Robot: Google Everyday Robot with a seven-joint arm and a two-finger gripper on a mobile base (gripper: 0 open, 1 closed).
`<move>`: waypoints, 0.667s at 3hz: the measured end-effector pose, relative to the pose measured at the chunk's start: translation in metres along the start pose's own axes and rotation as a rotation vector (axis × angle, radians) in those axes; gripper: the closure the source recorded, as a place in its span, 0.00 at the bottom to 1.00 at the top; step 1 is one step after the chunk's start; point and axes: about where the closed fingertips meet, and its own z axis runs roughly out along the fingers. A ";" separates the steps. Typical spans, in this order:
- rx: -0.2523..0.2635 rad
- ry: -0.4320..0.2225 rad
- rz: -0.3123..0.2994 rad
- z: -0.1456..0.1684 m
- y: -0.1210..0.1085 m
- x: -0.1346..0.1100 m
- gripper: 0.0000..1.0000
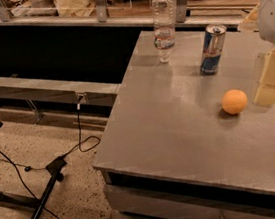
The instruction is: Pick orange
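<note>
The orange is a small round light-orange fruit. It lies on the grey table top, right of the middle. My gripper comes in from the right edge of the camera view, pale yellow below a white arm part. Its lower end sits just right of the orange, well above the table surface. It holds nothing that I can see. Part of the gripper is cut off by the frame edge.
A blue-and-silver drink can stands behind the orange. A clear plastic bottle stands near the table's far left corner. The table's left edge drops to a speckled floor with cables and a black stand.
</note>
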 end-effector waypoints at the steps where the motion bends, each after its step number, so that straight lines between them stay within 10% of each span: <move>1: 0.000 0.000 0.000 0.000 0.000 0.000 0.00; 2: -0.019 -0.006 0.011 0.015 -0.003 0.001 0.00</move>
